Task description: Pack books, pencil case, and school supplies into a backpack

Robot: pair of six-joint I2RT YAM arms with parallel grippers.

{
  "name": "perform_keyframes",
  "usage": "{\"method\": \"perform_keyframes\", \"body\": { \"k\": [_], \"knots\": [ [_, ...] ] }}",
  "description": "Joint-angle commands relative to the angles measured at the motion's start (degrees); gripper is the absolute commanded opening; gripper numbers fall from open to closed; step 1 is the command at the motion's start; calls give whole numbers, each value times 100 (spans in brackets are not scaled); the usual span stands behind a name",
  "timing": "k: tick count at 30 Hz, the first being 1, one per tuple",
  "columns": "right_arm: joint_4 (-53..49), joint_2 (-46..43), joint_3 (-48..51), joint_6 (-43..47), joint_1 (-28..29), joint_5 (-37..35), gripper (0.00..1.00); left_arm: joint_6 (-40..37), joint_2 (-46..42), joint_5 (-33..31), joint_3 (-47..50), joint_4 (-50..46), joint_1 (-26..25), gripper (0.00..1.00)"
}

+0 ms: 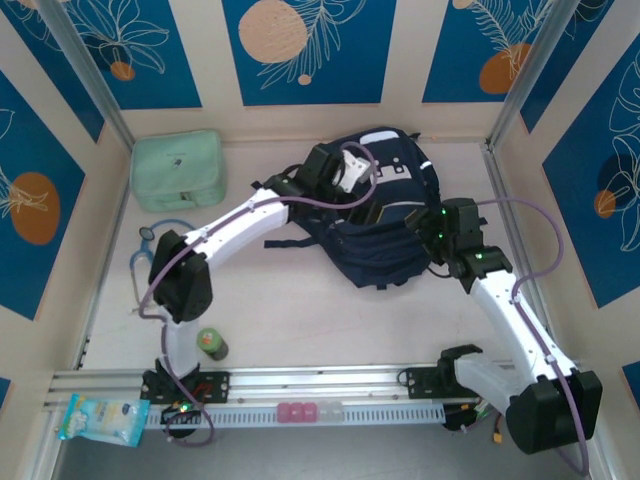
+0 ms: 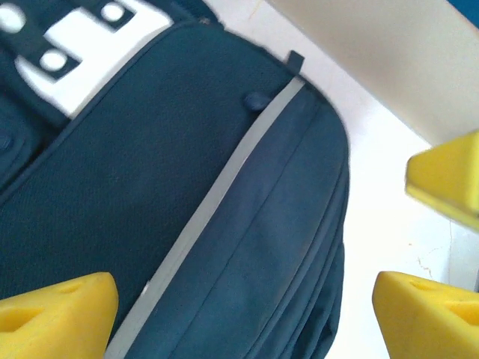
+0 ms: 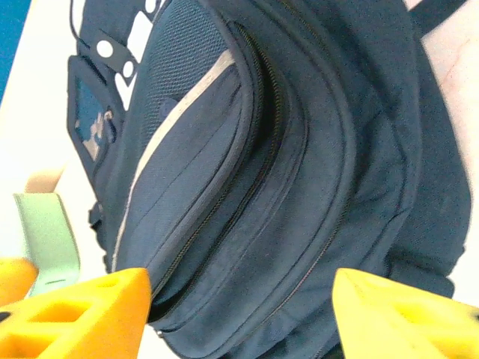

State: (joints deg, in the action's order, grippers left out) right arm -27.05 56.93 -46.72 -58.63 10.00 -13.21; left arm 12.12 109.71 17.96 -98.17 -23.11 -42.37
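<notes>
The navy backpack [image 1: 385,245] lies in the middle of the table with its white patches toward the back wall. My left gripper [image 1: 337,168] hovers over its upper left part. In the left wrist view its yellow fingers [image 2: 56,314] stand wide apart above the backpack's [image 2: 187,187] grey trim stripe, with nothing between them. My right gripper [image 1: 441,228] is at the backpack's right side, open. Its yellow fingers [image 3: 82,314] straddle the zipped front pockets of the backpack [image 3: 284,172] without gripping them. The books, pencil case and school supplies are out of view.
A mint-green bag [image 1: 178,170] sits at the back left. A stethoscope-like loop [image 1: 150,240] lies beside the left arm. A small green bottle [image 1: 211,343] stands by the left base. A wipes packet [image 1: 100,418] and small pink and white blocks [image 1: 308,411] rest at the front rail.
</notes>
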Motion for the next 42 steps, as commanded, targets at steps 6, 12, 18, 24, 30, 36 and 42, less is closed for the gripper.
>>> {"method": "perform_keyframes", "body": {
  "k": [6,12,18,24,30,36,42],
  "knots": [
    [-2,1012,-510,896,-259,880,73,1992,-73,610,984,791,1032,73],
    [-279,1663,-812,1277,-286,891,66,2451,774,1139,534,876,1319,54],
    [-359,1796,-618,1293,-442,605,57,2297,1517,1611,-292,481,1326,41],
    [-253,1892,-514,1328,-517,626,52,2159,1834,1978,-618,303,1315,34],
    [-130,2133,-483,1402,-548,740,49,1876,1933,2170,-802,0,1293,34],
    [191,2380,-565,1680,-554,955,48,1376,1902,2560,-900,-341,1220,26],
    [706,2845,-955,2122,-545,1279,46,1317,1558,2573,-380,-146,1223,0]
  ]
}}
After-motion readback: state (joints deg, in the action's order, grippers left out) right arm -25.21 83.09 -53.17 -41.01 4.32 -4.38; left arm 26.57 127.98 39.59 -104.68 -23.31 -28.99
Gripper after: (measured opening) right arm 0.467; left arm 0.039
